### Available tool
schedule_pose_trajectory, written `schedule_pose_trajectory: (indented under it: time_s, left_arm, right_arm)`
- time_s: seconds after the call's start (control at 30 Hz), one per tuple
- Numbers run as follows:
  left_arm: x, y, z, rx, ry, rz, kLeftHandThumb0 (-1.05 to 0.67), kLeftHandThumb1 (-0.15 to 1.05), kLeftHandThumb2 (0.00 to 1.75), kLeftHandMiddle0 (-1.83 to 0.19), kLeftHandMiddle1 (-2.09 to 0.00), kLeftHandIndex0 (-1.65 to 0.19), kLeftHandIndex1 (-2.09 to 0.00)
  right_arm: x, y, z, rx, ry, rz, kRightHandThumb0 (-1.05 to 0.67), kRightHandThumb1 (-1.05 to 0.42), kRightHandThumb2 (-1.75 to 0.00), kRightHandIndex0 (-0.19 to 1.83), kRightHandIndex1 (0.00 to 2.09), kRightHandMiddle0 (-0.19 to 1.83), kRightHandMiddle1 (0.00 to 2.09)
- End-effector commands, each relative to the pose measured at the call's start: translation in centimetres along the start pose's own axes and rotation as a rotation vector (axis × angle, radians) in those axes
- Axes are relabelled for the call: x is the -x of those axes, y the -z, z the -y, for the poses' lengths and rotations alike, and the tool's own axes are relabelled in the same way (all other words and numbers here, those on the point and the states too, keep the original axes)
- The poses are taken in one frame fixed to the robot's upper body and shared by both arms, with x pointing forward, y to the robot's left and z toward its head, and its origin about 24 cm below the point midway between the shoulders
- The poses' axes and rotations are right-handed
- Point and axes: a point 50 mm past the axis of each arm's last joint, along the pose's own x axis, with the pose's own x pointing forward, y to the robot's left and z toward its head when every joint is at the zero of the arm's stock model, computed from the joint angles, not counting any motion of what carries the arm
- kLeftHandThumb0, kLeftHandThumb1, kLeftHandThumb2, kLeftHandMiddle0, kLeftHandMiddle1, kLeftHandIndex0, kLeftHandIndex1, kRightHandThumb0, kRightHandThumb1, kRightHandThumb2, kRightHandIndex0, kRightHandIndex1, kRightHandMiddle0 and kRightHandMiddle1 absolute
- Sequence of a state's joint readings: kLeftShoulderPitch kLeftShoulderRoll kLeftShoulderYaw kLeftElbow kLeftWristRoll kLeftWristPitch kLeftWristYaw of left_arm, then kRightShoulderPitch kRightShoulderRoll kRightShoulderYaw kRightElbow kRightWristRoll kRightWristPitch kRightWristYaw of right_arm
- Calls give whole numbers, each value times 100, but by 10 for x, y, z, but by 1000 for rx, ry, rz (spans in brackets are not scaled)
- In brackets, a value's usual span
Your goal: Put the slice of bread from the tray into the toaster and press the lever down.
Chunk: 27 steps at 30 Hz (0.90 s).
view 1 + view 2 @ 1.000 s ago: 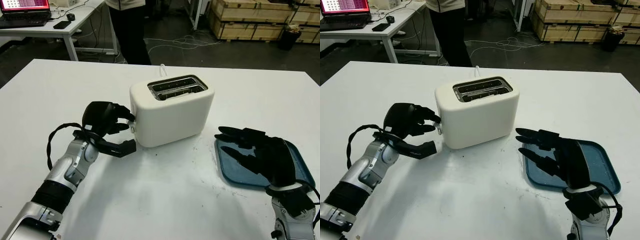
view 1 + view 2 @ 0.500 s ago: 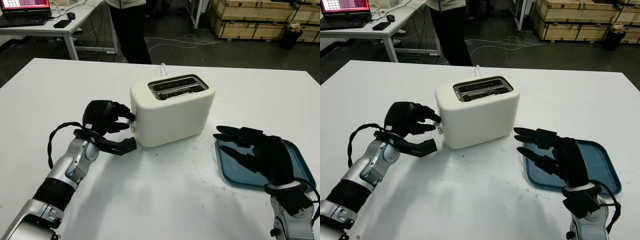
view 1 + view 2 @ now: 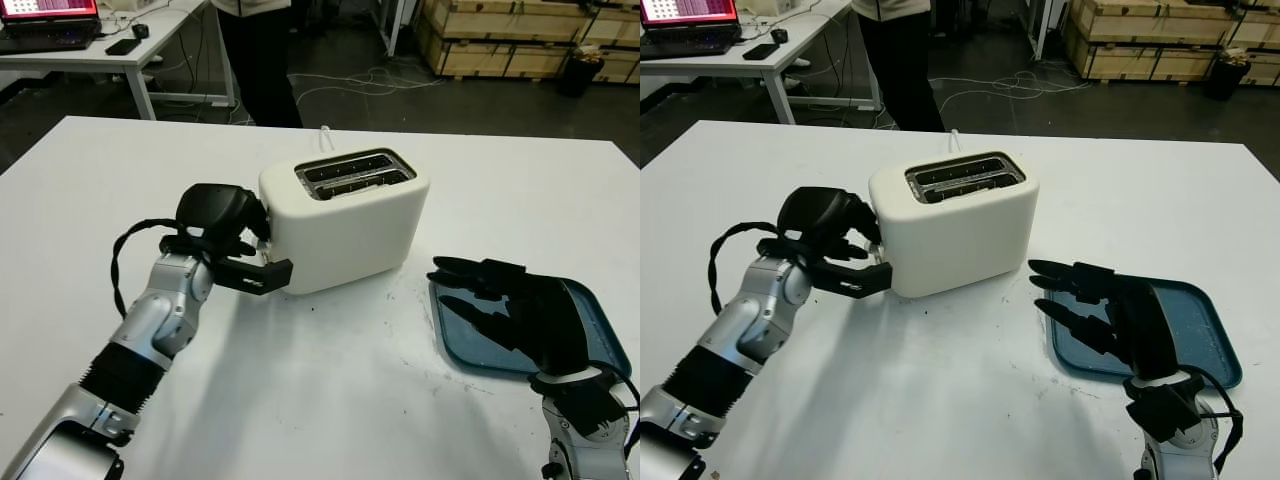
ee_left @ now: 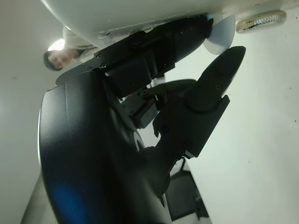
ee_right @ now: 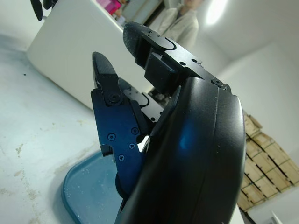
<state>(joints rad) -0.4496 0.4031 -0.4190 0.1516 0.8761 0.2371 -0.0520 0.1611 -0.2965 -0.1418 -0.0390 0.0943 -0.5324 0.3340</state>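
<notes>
The white toaster point(image 3: 345, 220) stands mid-table, its two top slots point(image 3: 355, 173) dark inside; I cannot tell whether bread sits in them. My left hand point(image 3: 262, 255) is pressed against the toaster's left end, fingers curled over the small white lever point(image 4: 220, 33) and thumb point(image 3: 265, 277) just under it. The blue tray point(image 3: 600, 330) lies at the right front. My right hand point(image 3: 465, 290) hovers open over the tray's left part, holding nothing. In the right wrist view the tray's rim point(image 5: 88, 196) lies below the fingers and the toaster point(image 5: 70, 51) stands beyond them.
A person point(image 3: 255, 50) stands behind the table's far edge. A desk with a laptop point(image 3: 50, 15) is at the back left, wooden crates point(image 3: 500, 40) at the back right. The toaster's white cord point(image 3: 325, 135) trails off behind it.
My left hand has turned a little at the toaster's end, hardly moving otherwise. The right hand has hardly moved.
</notes>
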Motion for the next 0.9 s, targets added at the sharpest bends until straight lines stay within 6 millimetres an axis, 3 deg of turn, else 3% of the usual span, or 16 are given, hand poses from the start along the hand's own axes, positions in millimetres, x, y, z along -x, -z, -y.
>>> schedule_pose_trajectory:
  time_s: [0.0, 0.37, 0.5, 0.53, 0.6, 0.67, 0.73, 0.87]
  left_arm:
    - [50, -55, 123, -18, 717, 139, -6, 73, 1, -102, -49, -107, 0]
    - [45, -49, 104, -61, 629, 144, -15, 72, 0, -115, -57, -115, -4]
    - [55, -68, 63, 68, 488, 215, -10, 71, 0, -110, -90, -124, -6]
    - [54, -68, 66, 95, 480, 190, -8, 72, 1, -109, -92, -125, -5]
    - [52, -61, 105, 49, 599, 84, -5, 71, 0, -98, -81, -117, -2]
    - [63, -63, 133, 47, 708, 53, -7, 70, 0, -93, -73, -112, -1]
    - [70, -72, 139, 73, 748, 92, -9, 71, 0, -99, -60, -117, -2]
    - [64, -72, 128, 47, 731, 115, -9, 74, 0, -105, -40, -118, -1]
  right_arm:
    - [-8, 0, 0, -10, -6, -1, -26, -92, 0, 106, 1, 95, 0]
    - [-5, -2, 2, 5, -2, 12, -25, -92, -1, 106, 1, 95, 0]
    - [3, -6, 5, 23, 0, -5, -27, -92, -1, 107, 1, 94, 0]
    - [5, -6, 5, 26, 2, -16, -27, -92, -1, 106, 1, 94, 0]
    - [8, -5, 6, 31, 1, -28, -25, -91, 0, 106, 0, 95, 0]
    - [8, -6, 9, 38, 0, -37, -24, -91, 0, 106, 0, 94, 0]
    - [7, -6, 12, 47, 4, -42, -24, -91, 0, 106, 0, 95, 0]
    - [3, -5, 11, 39, -6, -36, -22, -91, 0, 106, 0, 94, 0]
